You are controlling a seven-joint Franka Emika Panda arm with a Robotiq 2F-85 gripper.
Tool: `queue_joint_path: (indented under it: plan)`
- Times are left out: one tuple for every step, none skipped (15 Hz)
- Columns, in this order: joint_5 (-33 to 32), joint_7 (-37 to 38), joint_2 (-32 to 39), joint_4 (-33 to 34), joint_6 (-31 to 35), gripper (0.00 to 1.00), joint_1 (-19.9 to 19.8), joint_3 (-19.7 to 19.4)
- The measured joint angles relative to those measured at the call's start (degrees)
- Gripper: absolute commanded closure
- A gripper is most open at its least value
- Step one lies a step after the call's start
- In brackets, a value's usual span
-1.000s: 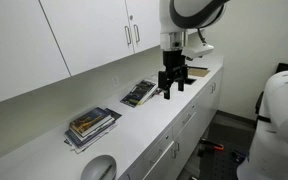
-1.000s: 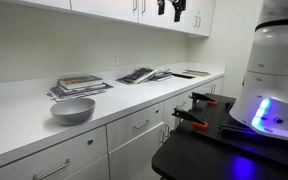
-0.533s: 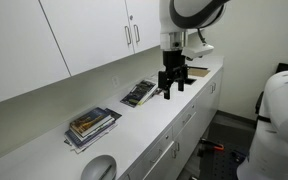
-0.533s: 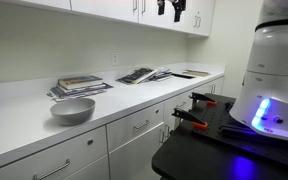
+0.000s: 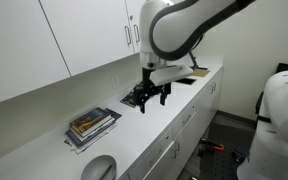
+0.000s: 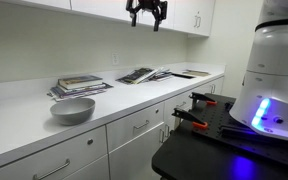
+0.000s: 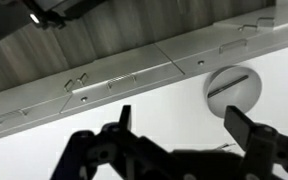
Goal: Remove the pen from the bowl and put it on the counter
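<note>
The pale grey bowl (image 6: pixel 73 110) sits on the white counter (image 6: pixel 24 115) near its front edge. It also shows in an exterior view (image 5: pixel 102 168) and in the wrist view (image 7: pixel 231 86). In the wrist view a thin dark pen (image 7: pixel 228 88) lies across the inside of the bowl; it shows as a small dark stroke in one exterior view and is hidden in the other. My gripper (image 5: pixel 150 97) hangs open and empty high above the counter, well away from the bowl. It shows at the top of an exterior view (image 6: pixel 145 13), and its two dark fingers frame the wrist view (image 7: pixel 184 135).
A stack of books (image 5: pixel 89 125) lies behind the bowl by the wall. Open magazines (image 5: pixel 139 93) lie further along the counter, below the gripper. White wall cabinets (image 5: pixel 84 35) hang above. Drawers with slim handles (image 6: pixel 134 127) run below the counter.
The arm has swung along the counter toward the bowl's end. The gripper has shifted left in both exterior views and stays open. The bowl and the books have not moved.
</note>
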Motion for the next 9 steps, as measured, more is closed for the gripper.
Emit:
queue_joint_path:
  plan:
    - [0.09,4.87,3.53,0.42,4.10,0.00,-0.03,2.56]
    - [0.08,9.74,7.41,1.29,7.98,0.00,-0.11,4.83]
    - [-0.14,14.33,11.38,2.58,11.17,0.00,-0.32,6.62]
    - [-0.88,19.03,15.58,4.34,13.94,0.00,-0.64,7.93]
    - [-2.02,23.50,19.63,6.32,15.98,0.00,-0.92,8.61]
    - [-3.48,27.86,23.43,8.49,16.94,0.00,-0.95,8.70]
    - [-4.79,31.52,26.94,10.66,17.17,0.00,-0.84,8.56]
    - [-5.96,34.45,30.23,12.70,17.21,0.00,-0.46,8.20]
    - [-6.68,36.87,33.28,14.58,17.24,0.00,0.37,7.56]
